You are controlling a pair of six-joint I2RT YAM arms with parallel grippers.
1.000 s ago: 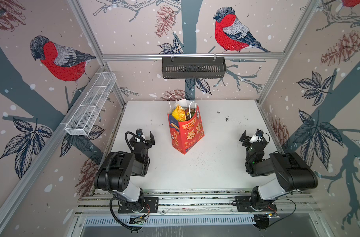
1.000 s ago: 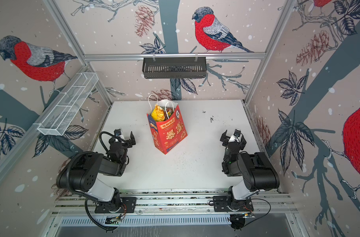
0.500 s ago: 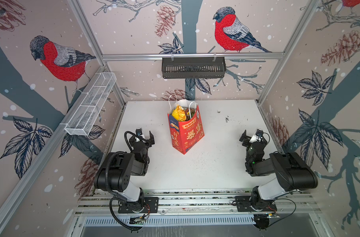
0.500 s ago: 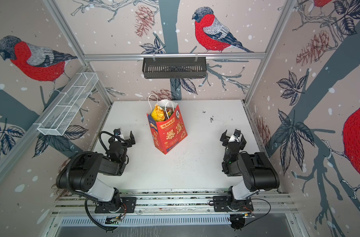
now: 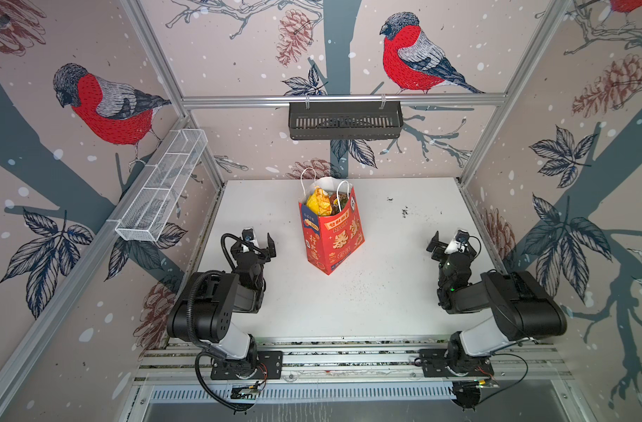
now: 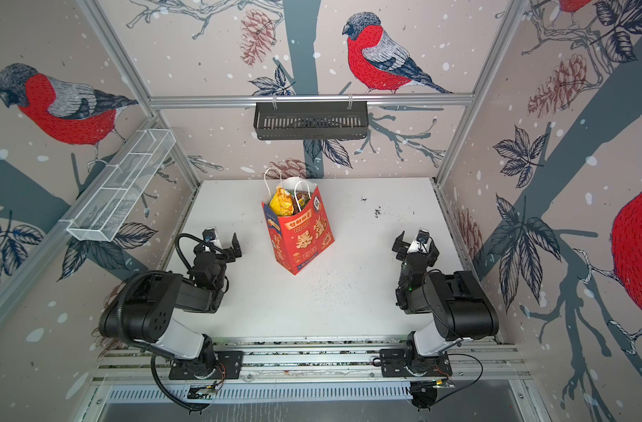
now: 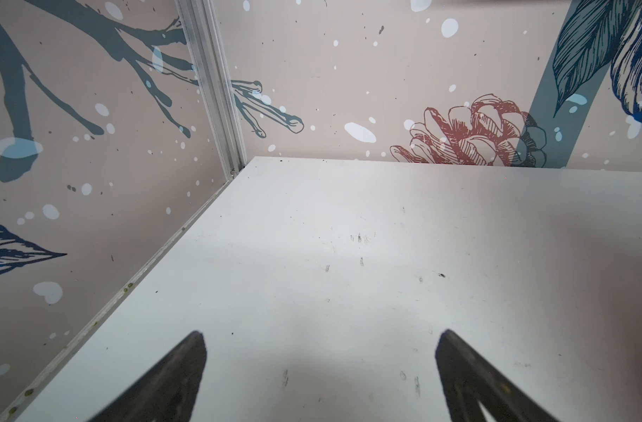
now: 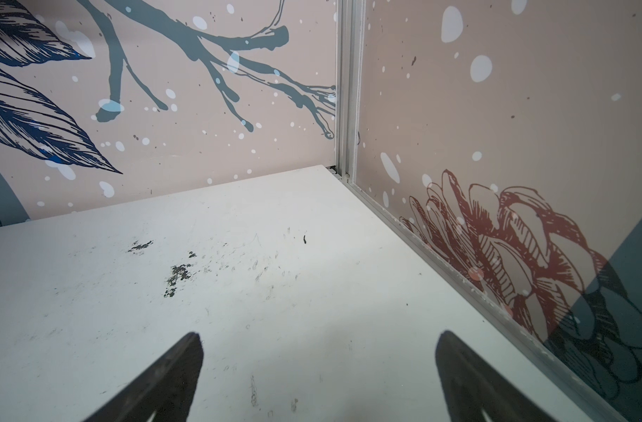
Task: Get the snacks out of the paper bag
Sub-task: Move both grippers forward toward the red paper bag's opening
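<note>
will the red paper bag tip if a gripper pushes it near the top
Probably: the paper bag stands tall on a narrow base, with the snacks piled up to its open mouth, so it looks top-heavy. Its thin paper walls would likely buckle rather than push back.

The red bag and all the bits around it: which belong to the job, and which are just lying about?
Part of the job: paper bag, standing upright; snacks inside its open top; left gripper and right gripper, both open, empty.
Just there: white wire basket on the side wall; black rack on the back wall.
</note>
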